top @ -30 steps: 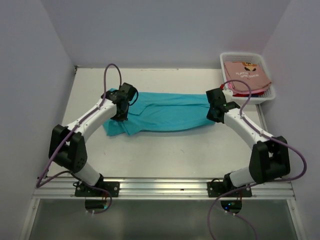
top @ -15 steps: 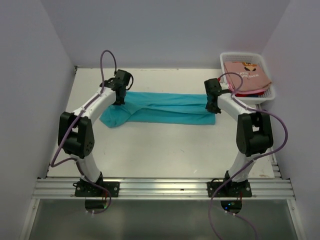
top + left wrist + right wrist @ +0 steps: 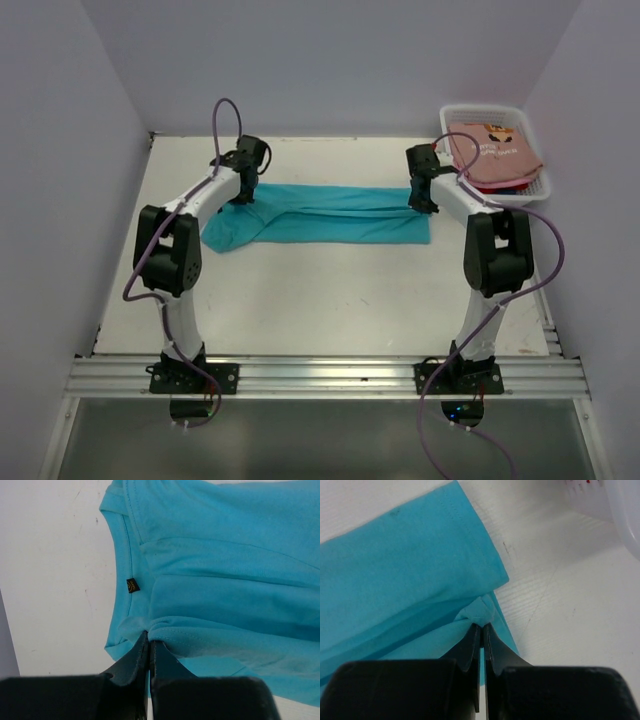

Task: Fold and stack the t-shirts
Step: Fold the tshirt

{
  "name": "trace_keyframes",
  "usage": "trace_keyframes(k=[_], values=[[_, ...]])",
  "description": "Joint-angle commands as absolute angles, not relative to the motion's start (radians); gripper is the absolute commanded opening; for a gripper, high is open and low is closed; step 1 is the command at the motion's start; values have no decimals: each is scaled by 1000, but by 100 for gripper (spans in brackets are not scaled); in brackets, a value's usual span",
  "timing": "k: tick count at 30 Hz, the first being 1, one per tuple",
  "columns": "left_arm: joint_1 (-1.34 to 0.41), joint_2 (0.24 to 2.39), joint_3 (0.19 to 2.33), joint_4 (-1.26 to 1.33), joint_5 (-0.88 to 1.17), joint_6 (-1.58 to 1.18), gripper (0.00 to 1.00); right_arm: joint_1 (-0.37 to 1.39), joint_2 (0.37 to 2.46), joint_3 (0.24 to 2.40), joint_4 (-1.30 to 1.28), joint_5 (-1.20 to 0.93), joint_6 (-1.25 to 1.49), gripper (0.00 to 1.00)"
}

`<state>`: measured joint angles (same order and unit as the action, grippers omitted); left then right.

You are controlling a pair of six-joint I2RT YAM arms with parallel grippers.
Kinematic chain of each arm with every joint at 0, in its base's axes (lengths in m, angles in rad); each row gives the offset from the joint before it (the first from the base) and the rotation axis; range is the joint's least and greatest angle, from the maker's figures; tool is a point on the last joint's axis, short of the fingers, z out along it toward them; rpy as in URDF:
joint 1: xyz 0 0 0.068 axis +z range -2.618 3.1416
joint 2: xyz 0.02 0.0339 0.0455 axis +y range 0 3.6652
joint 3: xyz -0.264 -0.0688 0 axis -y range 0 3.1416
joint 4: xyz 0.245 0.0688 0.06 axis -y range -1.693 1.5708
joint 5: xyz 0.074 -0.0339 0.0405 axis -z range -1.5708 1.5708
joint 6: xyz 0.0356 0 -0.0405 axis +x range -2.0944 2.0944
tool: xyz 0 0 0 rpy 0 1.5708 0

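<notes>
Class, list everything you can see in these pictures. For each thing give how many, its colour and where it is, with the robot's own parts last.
teal t-shirt: one, teal, a long folded band across the middle of the table
label: one, dark, at the teal t-shirt's neckline
basket: one, white, far right corner of the table
pink t-shirt: one, salmon-pink with dark print, on top in the basket
other cloth: count unclear, red and blue edges, under the pink t-shirt
table: one, white
rail: one, silver, near edge
cables: purple, along the arms
left tool: one, black, shut on the teal t-shirt's neck end
right tool: one, black, shut on its other end
</notes>
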<state>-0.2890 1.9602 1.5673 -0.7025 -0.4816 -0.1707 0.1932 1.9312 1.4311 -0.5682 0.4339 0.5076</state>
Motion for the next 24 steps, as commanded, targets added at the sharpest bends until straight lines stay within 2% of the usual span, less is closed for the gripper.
trace_keyframes(k=[1, 5, 7, 10, 12, 13, 14, 15, 18, 24], values=[[-265, 1980, 1615, -649, -486, -146, 0, 181, 1954, 1492, -572, 460, 489, 0], [-253, 2008, 1629, -637, -472, -144, 0, 178, 1973, 1508, -577, 459, 486, 0], [-247, 2025, 1638, -634, -469, -146, 0, 178, 1980, 1512, -578, 453, 486, 4], [-244, 2037, 1640, -617, -469, -149, 0, 176, 1987, 1511, -577, 449, 486, 28], [-241, 2040, 1638, -597, -472, -150, 1, 178, 1987, 1509, -572, 440, 486, 37], [-239, 2042, 1635, -586, -472, -150, 6, 176, 1985, 1508, -569, 436, 483, 41], [-239, 2045, 1634, -577, -479, -150, 14, 176, 1982, 1508, -560, 433, 482, 51], [-238, 2045, 1634, -563, -483, -158, 47, 176, 1980, 1505, -557, 428, 479, 54], [-238, 2034, 1631, -540, -518, -195, 100, 176, 1968, 1496, -537, 410, 480, 61], [-238, 1886, 1537, -447, -549, -259, 100, 176, 1870, 1434, -465, 417, 460, 64]])
